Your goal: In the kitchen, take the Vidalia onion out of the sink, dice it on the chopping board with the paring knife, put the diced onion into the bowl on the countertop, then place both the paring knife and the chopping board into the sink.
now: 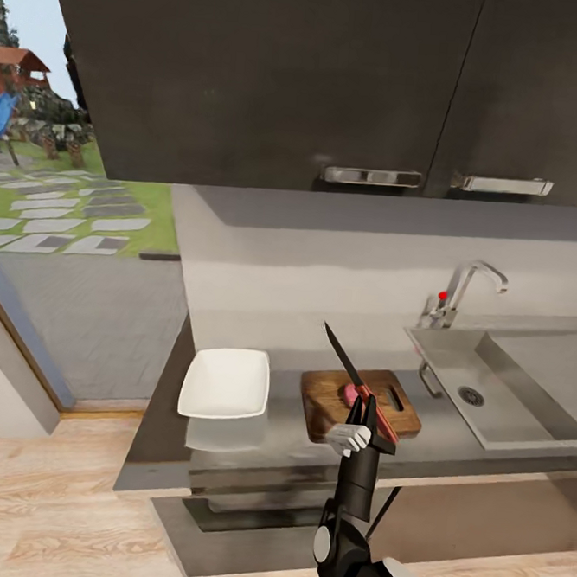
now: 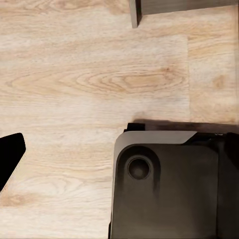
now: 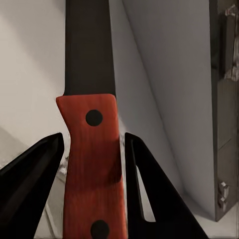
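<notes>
The paring knife (image 1: 357, 378) has a red handle and a dark blade that points up and away. My right gripper (image 1: 370, 419) is shut on its handle, just above the near part of the chopping board (image 1: 323, 395). The pinkish Vidalia onion (image 1: 348, 393) lies on the board, right under the knife and partly hidden by it. In the right wrist view the red handle (image 3: 92, 164) sits clamped between both black fingers (image 3: 42, 164). Left of the board on the dark countertop (image 1: 160, 435) stands the white bowl (image 1: 226, 382). The sink (image 1: 496, 409) is to the right. One dark left fingertip (image 2: 9, 158) hangs over the floor.
A chrome tap (image 1: 464, 289) with a red knob stands behind the sink. Dark wall cabinets (image 1: 296, 81) hang above the counter. A glass door or window at the left looks onto a garden. The left wrist view looks down on wooden flooring (image 2: 99, 79) and my dark base (image 2: 164, 184).
</notes>
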Motion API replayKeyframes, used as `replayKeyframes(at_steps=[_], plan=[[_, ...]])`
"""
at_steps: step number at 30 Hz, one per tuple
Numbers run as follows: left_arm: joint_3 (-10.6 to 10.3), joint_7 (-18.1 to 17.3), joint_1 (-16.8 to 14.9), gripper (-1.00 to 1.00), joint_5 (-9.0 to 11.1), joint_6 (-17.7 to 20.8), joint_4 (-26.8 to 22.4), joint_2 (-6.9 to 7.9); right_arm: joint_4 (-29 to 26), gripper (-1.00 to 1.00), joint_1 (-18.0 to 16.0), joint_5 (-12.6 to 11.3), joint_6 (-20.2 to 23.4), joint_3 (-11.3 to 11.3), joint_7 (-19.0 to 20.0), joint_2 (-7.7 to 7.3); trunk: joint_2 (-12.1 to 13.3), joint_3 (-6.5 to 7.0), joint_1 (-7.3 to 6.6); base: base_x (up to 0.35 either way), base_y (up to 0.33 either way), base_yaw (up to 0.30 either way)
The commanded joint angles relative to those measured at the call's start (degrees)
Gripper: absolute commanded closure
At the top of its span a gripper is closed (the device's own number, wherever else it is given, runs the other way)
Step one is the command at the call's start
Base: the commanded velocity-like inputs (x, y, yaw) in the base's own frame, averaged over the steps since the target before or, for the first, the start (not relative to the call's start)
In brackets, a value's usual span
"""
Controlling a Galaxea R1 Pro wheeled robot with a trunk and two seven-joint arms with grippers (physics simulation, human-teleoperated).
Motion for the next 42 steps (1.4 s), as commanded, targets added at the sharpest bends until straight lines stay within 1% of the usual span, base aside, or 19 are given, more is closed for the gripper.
replayKeyframes(at_steps=[1,12,18,23,29,31,33,34,42], plan=[[-0.51,0.08,-0.09,-1.00,0.58,-0.38,0.21,-0.03,-0.01,1.00,-0.09,-0.01,0.49,0.14,-0.10,-0.06,-0.12,-0.04,0.04,0.000,0.157,-0.230],[-0.51,0.08,-0.09,-1.00,0.58,-0.38,0.21,-0.03,0.04,1.00,-0.09,-0.05,0.49,0.14,-0.05,-0.13,-0.12,0.71,0.04,0.003,0.222,-0.230],[-0.51,0.08,-0.09,-1.00,0.58,-0.38,0.21,-0.03,0.04,1.00,-0.09,-0.08,0.49,0.14,0.02,-0.13,-0.12,1.08,0.04,0.154,0.236,-0.221],[-0.51,0.08,-0.09,-1.00,0.58,-0.37,0.21,-0.03,0.04,1.00,-0.09,-0.02,0.49,0.14,2.11,-0.20,-0.12,1.34,0.04,0.278,0.120,-0.188],[-0.51,0.08,-0.09,-1.00,0.58,-0.38,0.21,-0.03,0.12,1.00,-0.09,0.00,0.56,0.12,3.08,-0.36,-0.12,1.39,0.04,0.134,0.019,-0.034],[-0.51,0.08,-0.09,-1.00,0.58,-0.38,0.22,-0.03,0.17,1.00,-0.09,-0.02,0.57,0.13,3.16,-0.75,-0.12,1.39,0.04,0.017,0.002,-0.004],[-0.51,0.08,-0.09,-1.00,0.58,-0.36,0.21,-0.03,0.20,1.00,-0.09,-0.07,0.59,0.14,3.22,-1.80,-0.12,1.40,0.04,0.006,0.001,-0.001],[-0.51,0.08,-0.09,-1.00,0.58,-0.37,0.21,-0.03,0.23,1.00,-0.09,-0.08,0.61,0.11,3.23,-1.96,-0.12,1.40,0.04,0.003,0.000,-0.001],[-0.51,0.08,-0.09,-1.00,0.58,-0.38,0.21,-0.03,0.75,1.00,-0.09,-0.17,1.30,0.05,3.55,-2.33,-0.12,1.40,0.04,0.000,0.000,0.000]])
